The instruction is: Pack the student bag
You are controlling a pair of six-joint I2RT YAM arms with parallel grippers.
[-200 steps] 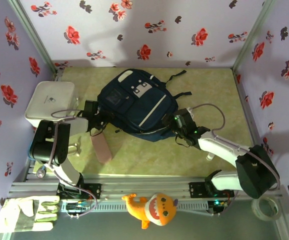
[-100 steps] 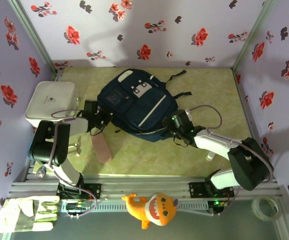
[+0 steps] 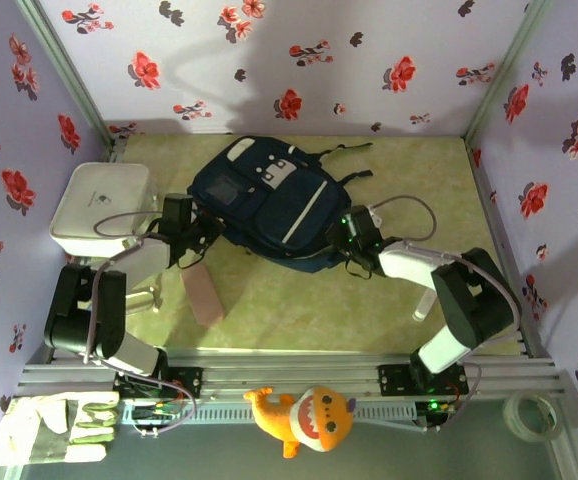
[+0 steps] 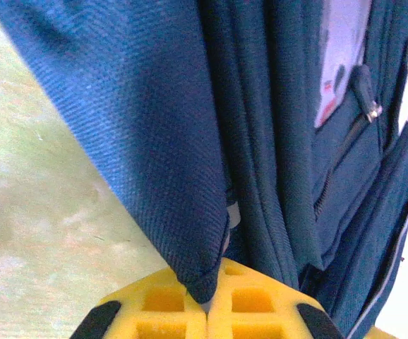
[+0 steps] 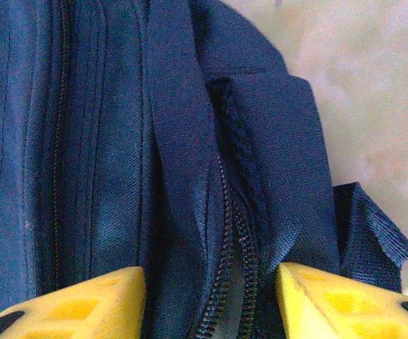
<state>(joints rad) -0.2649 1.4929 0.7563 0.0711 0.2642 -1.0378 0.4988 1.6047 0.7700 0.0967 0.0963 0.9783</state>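
Where the frame rail runs along the near edge, an orange plush fish is logged at centre, a white and green glove at the left end, and a roll of clear tape at the right.

On the green table, a flat pink item is laid just ahead of the left arm.

- Left gripper: yellow fingers are pressed together, with a corner of navy fabric pinched between them at the bag's left edge.
- Right gripper: fingers are kept apart by a thick zippered fold at the bag's right edge, which is clamped between them.
- Student bag: it is found mid-table toward the back, front face up, between both grippers.
- White rounded box: it is placed at the far left, apart from the bag.

Floral walls are noted behind.
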